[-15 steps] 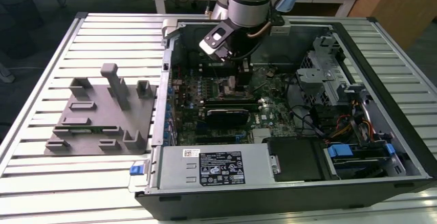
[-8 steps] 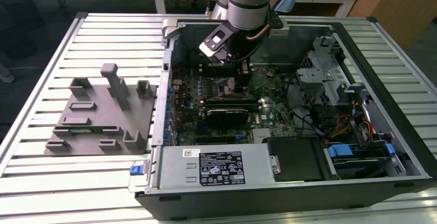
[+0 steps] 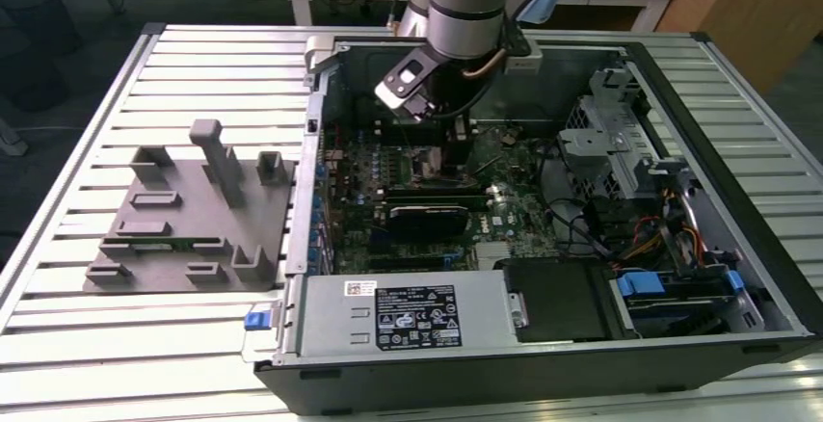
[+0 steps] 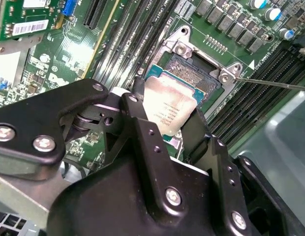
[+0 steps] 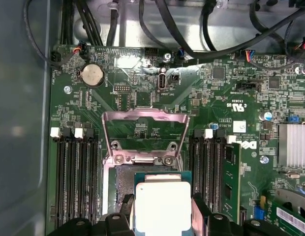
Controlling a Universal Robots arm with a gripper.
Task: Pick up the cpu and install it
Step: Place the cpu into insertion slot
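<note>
The gripper [image 4: 166, 118] is clamped on the cpu [image 5: 162, 206], which is held over the open socket [image 4: 197, 73]; seating is not yet done.

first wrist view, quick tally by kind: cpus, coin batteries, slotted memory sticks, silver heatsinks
cpu: 1
coin battery: 1
memory stick: 1
silver heatsink: 1
total: 4
</note>
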